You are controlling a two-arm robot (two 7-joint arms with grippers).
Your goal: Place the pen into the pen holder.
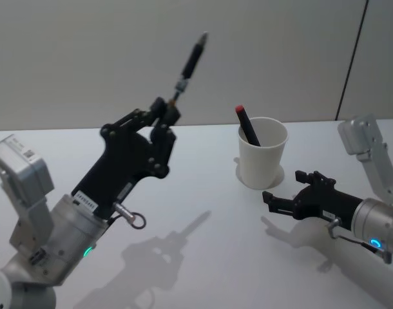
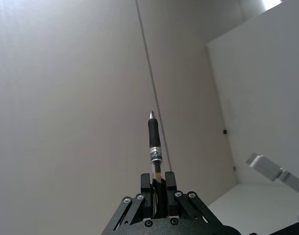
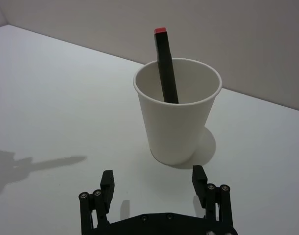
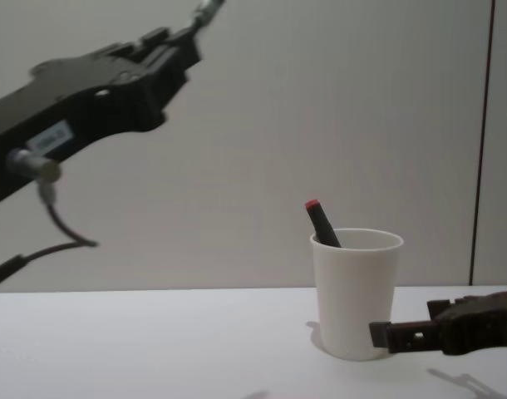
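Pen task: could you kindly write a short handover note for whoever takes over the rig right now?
Left gripper: shut on the pen, raised high, left of the cup, tip pointing up.
Right gripper: open, low over the table, facing the cup, not touching it.
Cup: upright on the table, a red-capped marker leaning inside.
Done: pen grasped and lifted.
To do: carry it over the cup, tip it down, release.

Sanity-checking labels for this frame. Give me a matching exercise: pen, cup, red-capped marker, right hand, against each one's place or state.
Things:
1. pen
2. cup
3. red-capped marker
4. right hand

Places or states:
A. open, low near the cup's base
B. standing upright on the table
C. leaning inside the cup
D. held up in the air by the left hand

Pairs: 1-D, 2-B, 3-C, 4-A
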